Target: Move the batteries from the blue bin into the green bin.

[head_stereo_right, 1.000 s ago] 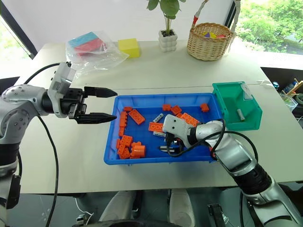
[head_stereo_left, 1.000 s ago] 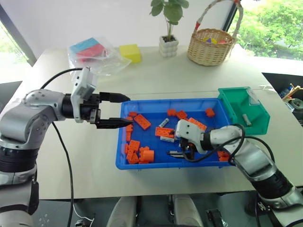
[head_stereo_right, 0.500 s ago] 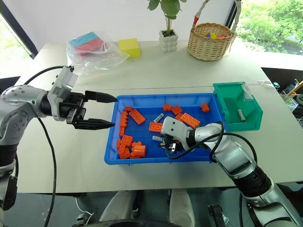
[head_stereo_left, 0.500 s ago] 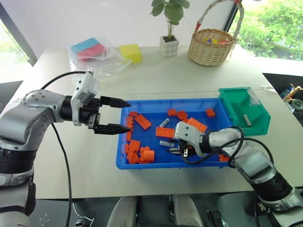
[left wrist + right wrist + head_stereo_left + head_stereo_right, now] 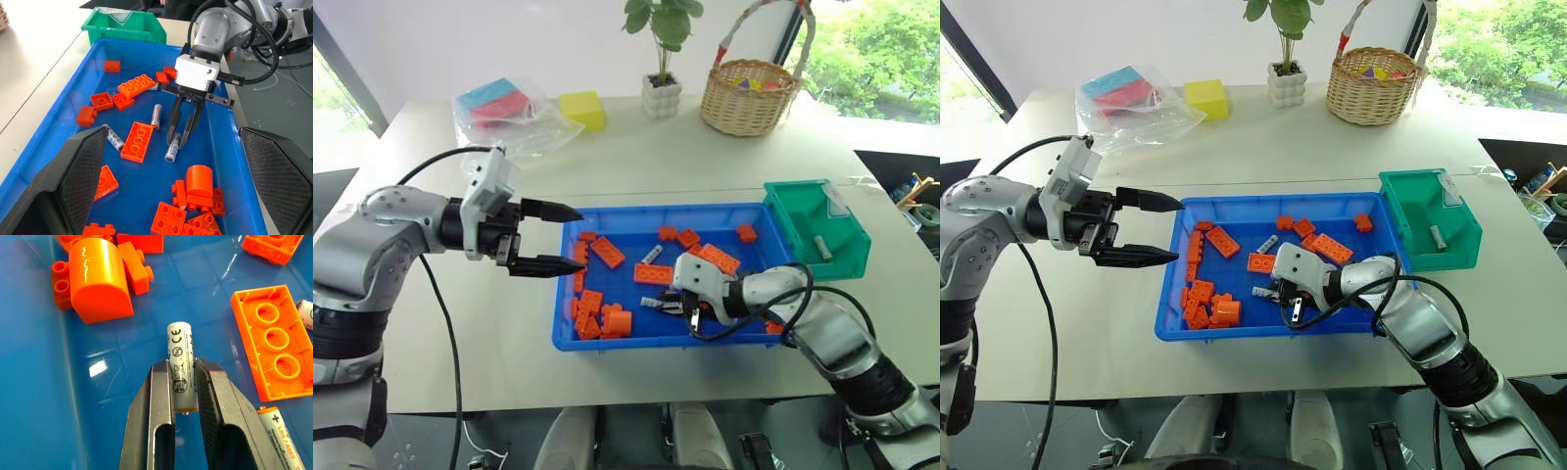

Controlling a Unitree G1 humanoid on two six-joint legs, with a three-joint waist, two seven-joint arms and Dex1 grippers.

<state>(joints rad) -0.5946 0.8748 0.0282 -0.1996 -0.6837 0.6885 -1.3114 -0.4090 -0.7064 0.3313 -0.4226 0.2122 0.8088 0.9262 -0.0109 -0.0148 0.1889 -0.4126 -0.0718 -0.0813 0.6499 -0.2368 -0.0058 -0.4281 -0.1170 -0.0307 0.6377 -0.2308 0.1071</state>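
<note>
The blue bin (image 5: 658, 211) lies mid-table, strewn with orange bricks. My right gripper (image 5: 183, 364) reaches down into its near part and is shut on a battery (image 5: 181, 357), a silver-grey cylinder gripped across its middle just above the floor. From the left wrist view I see that right gripper (image 5: 178, 141) and the held battery (image 5: 172, 151). Three more batteries (image 5: 156, 115) (image 5: 113, 138) lie loose among the bricks. The green bin (image 5: 818, 230) adjoins the blue bin's right end and holds one battery (image 5: 822, 247). My left gripper (image 5: 579, 238) hovers open at the blue bin's left rim.
Orange bricks (image 5: 607, 252) crowd the blue bin, with a big rounded one (image 5: 98, 279) close to the held battery. At the back of the table stand a wicker basket (image 5: 749, 93), a potted plant (image 5: 662, 93), a yellow block (image 5: 582, 108) and a clear bag (image 5: 504, 108).
My right gripper has gone from open to shut, closing on a battery in the near part of the blue bin. The left arm has kept still.
</note>
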